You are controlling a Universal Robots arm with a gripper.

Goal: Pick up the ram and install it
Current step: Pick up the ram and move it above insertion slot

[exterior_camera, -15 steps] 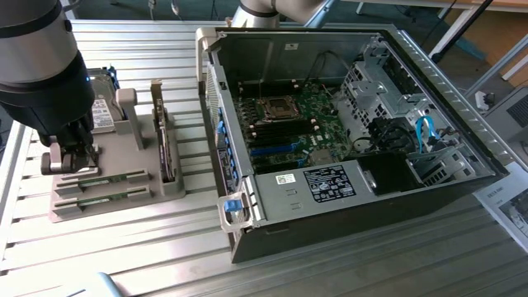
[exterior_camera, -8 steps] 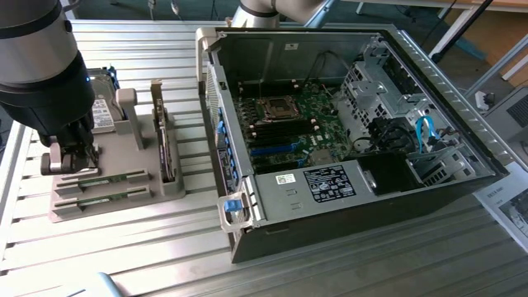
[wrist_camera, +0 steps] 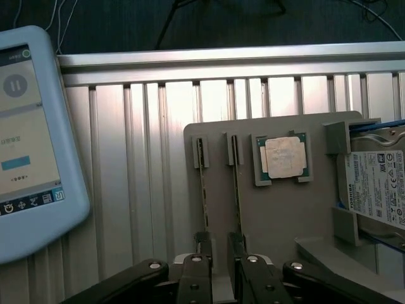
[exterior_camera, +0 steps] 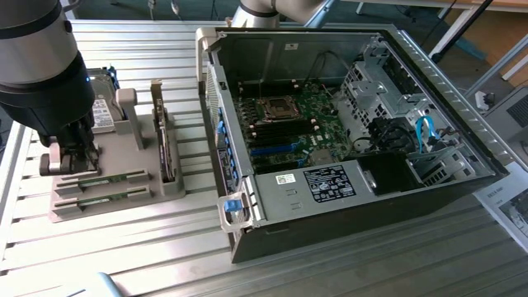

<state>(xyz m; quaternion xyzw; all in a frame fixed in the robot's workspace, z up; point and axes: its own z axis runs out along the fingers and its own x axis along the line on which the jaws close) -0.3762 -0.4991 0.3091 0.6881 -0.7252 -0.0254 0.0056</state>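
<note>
Two thin green ram sticks [exterior_camera: 103, 183] [exterior_camera: 103, 199] lie side by side in slots of a grey holder [exterior_camera: 115, 209] at the exterior view's left. In the wrist view they show edge-on as the ram stick [wrist_camera: 202, 190] and its twin [wrist_camera: 236, 190]. My gripper [exterior_camera: 70, 162] hangs low over the holder's end, close above the sticks. Its fingers [wrist_camera: 195, 278] stand a narrow gap apart, and the gripper [wrist_camera: 218, 253] has only bare holder showing between them, centred between the two sticks. Neither stick is lifted.
The holder also carries a square silver processor [wrist_camera: 283, 157], a hard drive [wrist_camera: 378, 190] and an upright card [exterior_camera: 167, 145]. An open computer case [exterior_camera: 347, 204] with its motherboard [exterior_camera: 289, 117] lies at the exterior view's right. A blue-rimmed tablet [wrist_camera: 31, 139] rests on the ribbed metal table.
</note>
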